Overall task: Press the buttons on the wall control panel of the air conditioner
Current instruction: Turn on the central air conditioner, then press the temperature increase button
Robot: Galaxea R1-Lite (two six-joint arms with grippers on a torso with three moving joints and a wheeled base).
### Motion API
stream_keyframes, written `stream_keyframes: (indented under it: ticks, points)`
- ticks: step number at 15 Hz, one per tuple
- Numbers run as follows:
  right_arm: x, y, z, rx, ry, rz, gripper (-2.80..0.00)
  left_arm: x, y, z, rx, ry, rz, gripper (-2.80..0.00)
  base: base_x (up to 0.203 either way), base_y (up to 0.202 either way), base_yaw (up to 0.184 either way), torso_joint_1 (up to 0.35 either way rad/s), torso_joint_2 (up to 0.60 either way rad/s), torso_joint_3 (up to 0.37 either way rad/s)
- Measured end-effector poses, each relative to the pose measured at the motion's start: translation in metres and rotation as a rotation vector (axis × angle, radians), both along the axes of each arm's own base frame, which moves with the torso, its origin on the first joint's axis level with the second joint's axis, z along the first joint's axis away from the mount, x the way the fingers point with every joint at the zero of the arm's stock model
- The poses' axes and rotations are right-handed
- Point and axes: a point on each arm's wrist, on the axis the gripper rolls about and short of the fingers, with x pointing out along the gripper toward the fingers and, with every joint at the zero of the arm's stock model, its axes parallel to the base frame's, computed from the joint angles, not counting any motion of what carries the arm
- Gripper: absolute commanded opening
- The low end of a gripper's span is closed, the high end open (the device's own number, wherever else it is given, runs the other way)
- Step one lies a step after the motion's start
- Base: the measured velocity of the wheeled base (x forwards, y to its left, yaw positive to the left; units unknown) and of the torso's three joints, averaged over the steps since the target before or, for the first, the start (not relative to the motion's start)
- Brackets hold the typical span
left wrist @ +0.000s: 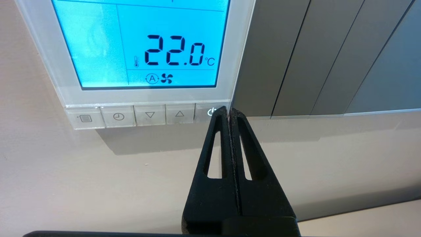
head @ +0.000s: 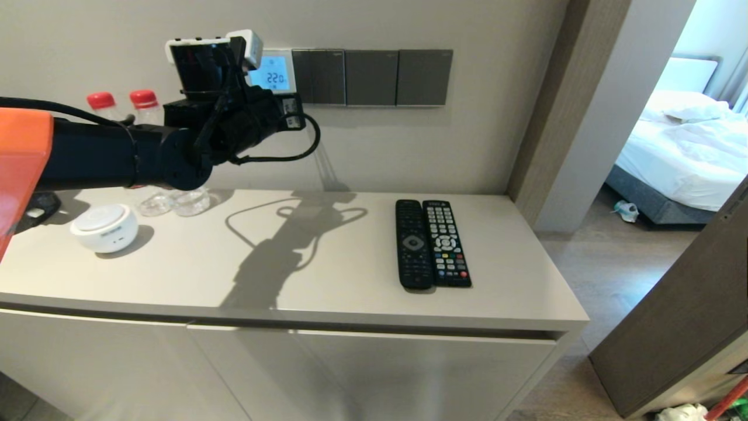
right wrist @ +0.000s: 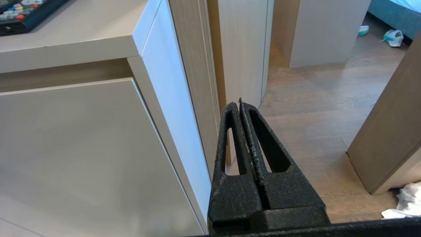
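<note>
The white wall control panel (head: 274, 73) has a lit blue screen reading 22.0 °C; it fills the upper part of the left wrist view (left wrist: 240, 49). A row of pale buttons (left wrist: 149, 115) runs along its bottom edge. My left gripper (left wrist: 228, 109) is shut, its tips at the power button (left wrist: 204, 112) at the row's end, partly covering it. In the head view the left arm's wrist (head: 234, 111) hides the panel's lower left part. My right gripper (right wrist: 239, 104) is shut and empty, parked low beside the cabinet's side.
Three dark grey switch plates (head: 371, 77) sit right of the panel. On the cabinet top (head: 327, 275) lie two black remotes (head: 432, 242), a white round device (head: 105, 227) and two red-capped bottles (head: 143, 100). A doorway to a bedroom is at the right.
</note>
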Motion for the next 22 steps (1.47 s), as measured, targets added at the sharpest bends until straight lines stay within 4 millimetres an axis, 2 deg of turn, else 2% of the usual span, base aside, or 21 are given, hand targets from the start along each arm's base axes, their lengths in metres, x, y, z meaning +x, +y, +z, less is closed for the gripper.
stream_keyframes:
  ticks: [6, 14, 22]
  points:
    - [0.000, 0.000, 0.000, 0.000, 0.000, 0.000, -2.80, 0.003, 0.005, 0.000, -0.007, -0.008, 0.016, -2.80, 0.000, 0.000, 0.000, 0.000, 0.00, 0.000]
    - [0.000, 0.000, 0.000, 0.000, 0.000, 0.000, -2.80, -0.030, 0.018, 0.019, -0.024, -0.049, 0.030, -2.80, 0.000, 0.000, 0.000, 0.000, 0.00, 0.000]
    - [0.000, 0.000, 0.000, 0.000, 0.000, 0.000, -2.80, -0.016, 0.034, 0.009, -0.011, -0.030, 0.080, -2.80, 0.000, 0.000, 0.000, 0.000, 0.00, 0.000]
